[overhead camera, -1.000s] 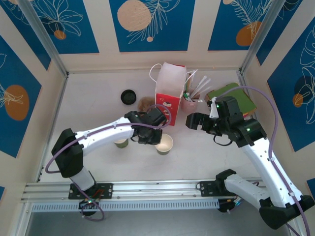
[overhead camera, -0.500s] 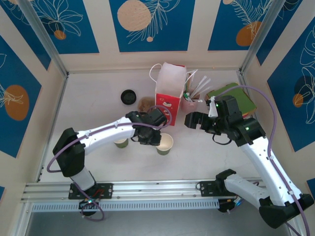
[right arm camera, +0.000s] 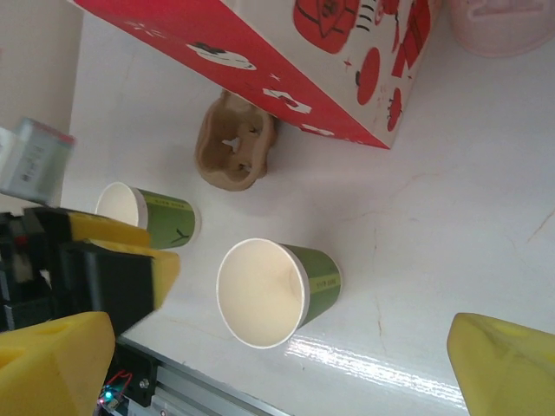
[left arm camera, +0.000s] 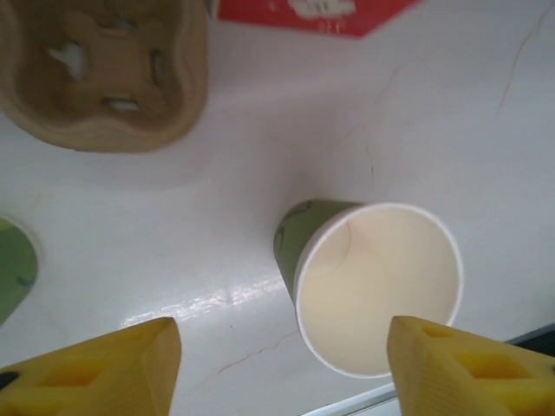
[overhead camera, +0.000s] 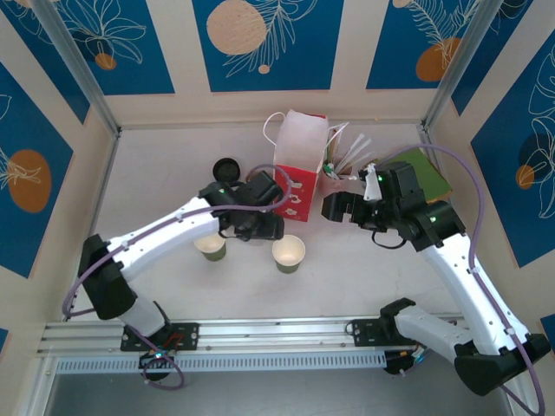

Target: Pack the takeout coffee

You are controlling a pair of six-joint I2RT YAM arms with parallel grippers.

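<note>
Two arms reach over a white tabletop (overhead camera: 156, 173). The biggest thing on it is the red-and-white bag (overhead camera: 299, 160), upright at rear middle with its mouth open. You have the left gripper (overhead camera: 264, 227) just left of the bag's front. Its fingers (left arm camera: 113, 368) are spread wide and hold nothing; the wrist view shows tabletop and a whole cup below them. The right gripper (overhead camera: 338, 208) is just off the bag's front right corner, fingers (right arm camera: 52, 364) wide apart and empty. A brown carrier (right arm camera: 236, 143) lies flat just left of the bag. The right cup (overhead camera: 289, 253) and left cup (overhead camera: 211, 247) are lidless, green outside and cream inside. Both stand upright, apart from each other and well in front of the bag. A pink cup (overhead camera: 334, 180) of stirrers stands just right of the bag. The coffee (overhead camera: 227, 169) stands on the tabletop left of the bag, apart from it, close by the left arm's wrist. From above you get just its black lid; the cup body can't be made out.
</note>
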